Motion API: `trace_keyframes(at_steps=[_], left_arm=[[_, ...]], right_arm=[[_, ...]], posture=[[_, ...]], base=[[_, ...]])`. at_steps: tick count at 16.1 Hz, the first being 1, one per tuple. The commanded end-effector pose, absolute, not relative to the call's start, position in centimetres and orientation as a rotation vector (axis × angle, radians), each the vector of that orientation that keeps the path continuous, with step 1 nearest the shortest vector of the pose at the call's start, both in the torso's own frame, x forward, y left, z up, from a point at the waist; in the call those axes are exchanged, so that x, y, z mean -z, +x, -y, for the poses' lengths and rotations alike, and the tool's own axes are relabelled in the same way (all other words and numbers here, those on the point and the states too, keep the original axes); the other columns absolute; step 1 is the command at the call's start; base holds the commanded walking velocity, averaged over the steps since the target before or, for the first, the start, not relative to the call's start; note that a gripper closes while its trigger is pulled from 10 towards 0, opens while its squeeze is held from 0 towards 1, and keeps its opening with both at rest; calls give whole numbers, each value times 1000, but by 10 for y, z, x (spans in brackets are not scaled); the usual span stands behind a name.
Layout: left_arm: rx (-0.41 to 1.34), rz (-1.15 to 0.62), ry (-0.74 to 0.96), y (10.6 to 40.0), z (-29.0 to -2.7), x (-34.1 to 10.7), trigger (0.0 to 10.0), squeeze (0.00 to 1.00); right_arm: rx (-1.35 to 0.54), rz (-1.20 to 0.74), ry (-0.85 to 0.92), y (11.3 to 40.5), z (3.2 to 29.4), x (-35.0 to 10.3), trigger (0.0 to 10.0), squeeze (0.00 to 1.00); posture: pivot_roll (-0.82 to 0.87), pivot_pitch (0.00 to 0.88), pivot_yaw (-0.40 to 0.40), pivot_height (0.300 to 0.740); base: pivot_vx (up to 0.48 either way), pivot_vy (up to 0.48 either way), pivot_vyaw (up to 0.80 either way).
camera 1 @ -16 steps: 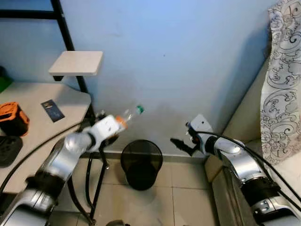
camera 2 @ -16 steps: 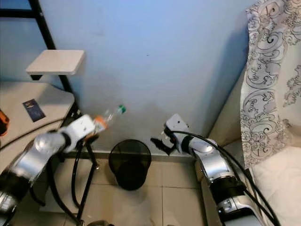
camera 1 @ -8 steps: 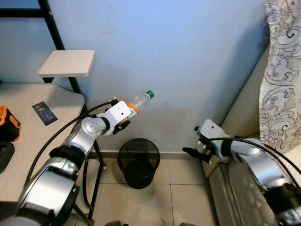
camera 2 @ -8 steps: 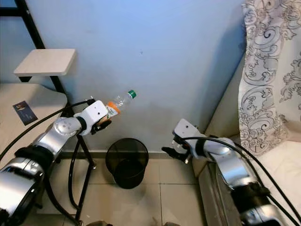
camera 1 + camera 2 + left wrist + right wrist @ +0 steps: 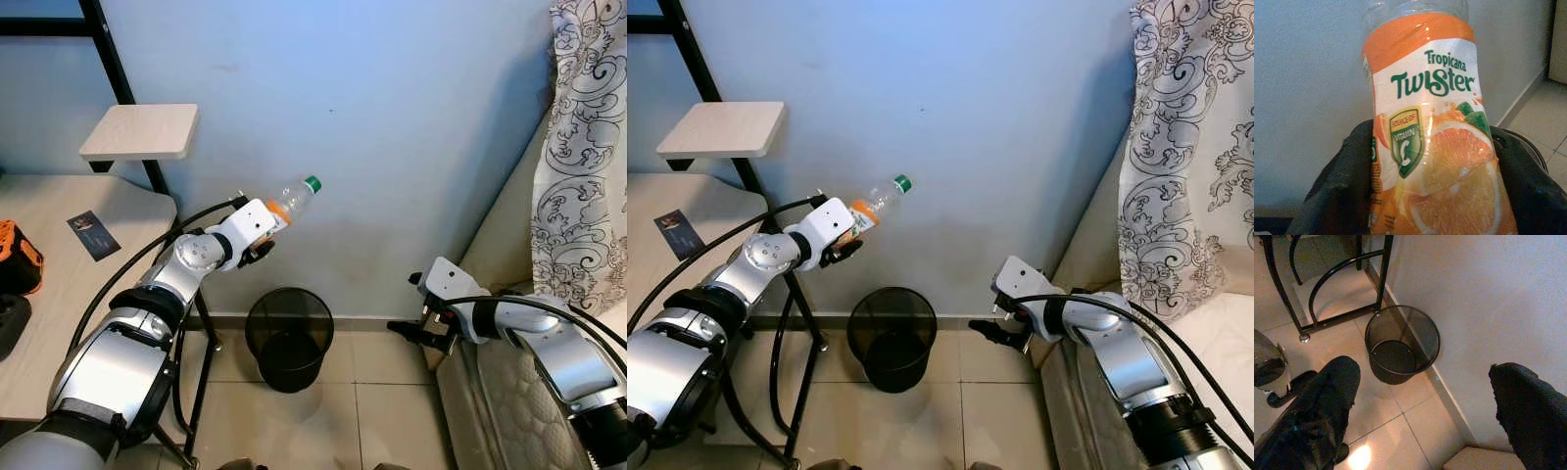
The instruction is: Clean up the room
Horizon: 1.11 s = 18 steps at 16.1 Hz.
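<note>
My left gripper (image 5: 261,235) is shut on a clear plastic juice bottle (image 5: 291,200) with an orange Tropicana Twister label (image 5: 1426,122) and a green cap. It holds the bottle tilted up, close to the blue wall and high above a round black mesh wastebasket (image 5: 290,338). The black fingers (image 5: 1341,188) grip the bottle's lower body on both sides. My right gripper (image 5: 407,329) hangs to the right of the wastebasket (image 5: 1402,345), well above the floor. It is open, with nothing between its fingers (image 5: 1327,396).
A light desk (image 5: 59,294) on a black frame stands at the left with an orange-and-black case (image 5: 17,257) and a dark card (image 5: 93,233) on it. A small shelf (image 5: 142,132) juts from the frame. A mattress (image 5: 505,387) and patterned curtain (image 5: 588,147) are at the right. The floor is tiled.
My left arm has raised the bottle and carried it rightward over the wastebasket. The right gripper has moved right. The camera shifted a little early on.
</note>
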<state>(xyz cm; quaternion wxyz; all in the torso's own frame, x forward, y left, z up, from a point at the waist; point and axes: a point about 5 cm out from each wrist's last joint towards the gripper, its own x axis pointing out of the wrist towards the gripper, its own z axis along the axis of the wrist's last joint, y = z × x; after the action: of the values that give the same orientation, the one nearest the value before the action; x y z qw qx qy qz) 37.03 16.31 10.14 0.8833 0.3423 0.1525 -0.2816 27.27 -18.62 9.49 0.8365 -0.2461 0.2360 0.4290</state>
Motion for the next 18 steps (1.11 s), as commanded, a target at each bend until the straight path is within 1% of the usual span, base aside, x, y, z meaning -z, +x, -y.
trace_keyframes(at_steps=[1,4,12,13,14,15,16,17,18], left_arm=[[591,-291,691,375,-159,-110,10000,1000],[606,-300,691,374,-157,-108,10000,1000],[621,-364,695,367,-165,-94,10000,1000],[602,-353,645,366,-164,-94,10000,1000],[573,-339,556,366,-162,-93,10000,1000],[513,-331,400,367,-159,-92,10000,1000],[469,-326,284,367,-157,-92,10000,1000],[441,-324,211,367,-155,-91,10000,1000],[440,-302,176,365,-150,-89,10000,412]], right_arm=[[-907,-494,-526,274,187,-100,10000,0],[-903,-498,-523,274,184,-102,10000,0],[-903,-507,-518,274,181,-100,10000,0],[-880,-503,-506,274,180,-99,10000,0],[-844,-487,-484,273,178,-97,10000,0],[-763,-460,-432,275,176,-96,10000,0],[-685,-429,-378,278,174,-95,10000,0],[-633,-411,-342,279,173,-95,10000,0],[-546,-380,-251,282,171,-96,10000,0]], posture=[[-243,0,19,740],[-243,0,19,740],[-227,0,12,740],[-222,0,16,740],[-218,0,21,740],[-211,0,37,740],[-209,0,43,740],[-206,0,50,740],[-204,0,55,740]], base=[[0,0,0],[0,0,0],[0,0,0],[0,0,0],[0,0,0],[0,0,0],[0,0,0],[0,0,0],[0,0,0]])
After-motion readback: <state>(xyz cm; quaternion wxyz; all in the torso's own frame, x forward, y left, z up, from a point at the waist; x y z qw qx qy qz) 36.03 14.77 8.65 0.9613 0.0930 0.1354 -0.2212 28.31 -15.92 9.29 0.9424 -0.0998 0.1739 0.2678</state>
